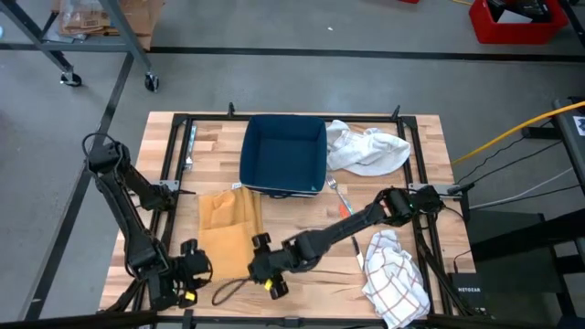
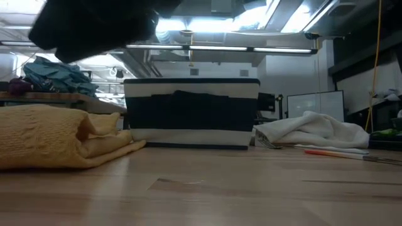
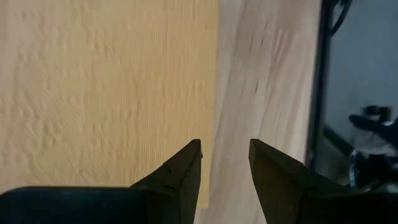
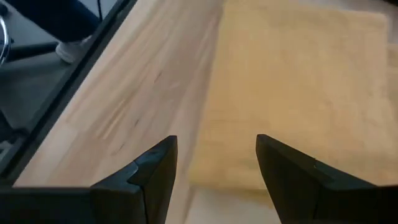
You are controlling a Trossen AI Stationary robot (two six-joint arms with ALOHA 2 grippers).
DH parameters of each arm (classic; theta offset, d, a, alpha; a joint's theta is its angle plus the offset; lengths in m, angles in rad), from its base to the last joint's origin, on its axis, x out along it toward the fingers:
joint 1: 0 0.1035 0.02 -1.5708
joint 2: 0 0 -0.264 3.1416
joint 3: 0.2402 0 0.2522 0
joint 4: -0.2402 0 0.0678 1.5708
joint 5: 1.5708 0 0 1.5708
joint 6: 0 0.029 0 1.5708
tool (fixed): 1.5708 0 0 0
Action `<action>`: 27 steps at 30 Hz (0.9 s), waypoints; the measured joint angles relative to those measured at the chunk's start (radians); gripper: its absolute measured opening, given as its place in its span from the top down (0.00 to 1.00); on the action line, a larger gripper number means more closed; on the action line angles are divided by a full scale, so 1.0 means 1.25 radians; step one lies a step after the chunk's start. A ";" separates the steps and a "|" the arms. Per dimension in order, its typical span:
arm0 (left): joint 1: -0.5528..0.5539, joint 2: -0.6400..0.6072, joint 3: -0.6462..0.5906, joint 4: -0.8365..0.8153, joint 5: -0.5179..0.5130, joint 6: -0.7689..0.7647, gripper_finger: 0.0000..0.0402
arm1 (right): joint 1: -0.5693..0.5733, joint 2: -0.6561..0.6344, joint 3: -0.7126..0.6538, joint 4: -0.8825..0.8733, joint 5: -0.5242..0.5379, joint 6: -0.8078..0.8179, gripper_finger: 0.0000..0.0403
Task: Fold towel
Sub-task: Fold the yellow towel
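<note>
The yellow towel (image 1: 228, 228) lies folded on the wooden table (image 1: 402, 228) left of the middle, several layers thick in the low view (image 2: 56, 135). My left gripper (image 1: 189, 267) stands open above the table's near edge, off the towel's near left corner. In its wrist view (image 3: 224, 149) the towel's edge (image 3: 106, 93) runs beside one finger, and nothing is between the fingers. My right gripper (image 1: 265, 271) stands open just off the towel's near right corner. Its wrist view (image 4: 216, 143) looks down on the towel's near edge (image 4: 298, 93) with bare wood beside it.
A dark blue bin (image 1: 283, 155) stands behind the towel at the table's far middle. A white cloth (image 1: 366, 151) lies right of it, and a checked cloth (image 1: 393, 279) lies at the near right. A fork (image 1: 340, 196) lies on the wood.
</note>
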State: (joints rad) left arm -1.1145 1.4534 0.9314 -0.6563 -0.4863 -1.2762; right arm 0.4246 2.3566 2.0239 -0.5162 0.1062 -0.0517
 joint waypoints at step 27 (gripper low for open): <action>-0.034 0.202 0.000 0.077 0.012 -0.005 0.68 | 0.022 0.054 -0.063 0.117 0.056 0.039 0.45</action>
State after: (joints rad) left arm -1.1576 1.7054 0.9314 -0.5602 -0.4717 -1.2825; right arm 0.4522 2.4245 1.9453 -0.3696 0.1759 -0.0028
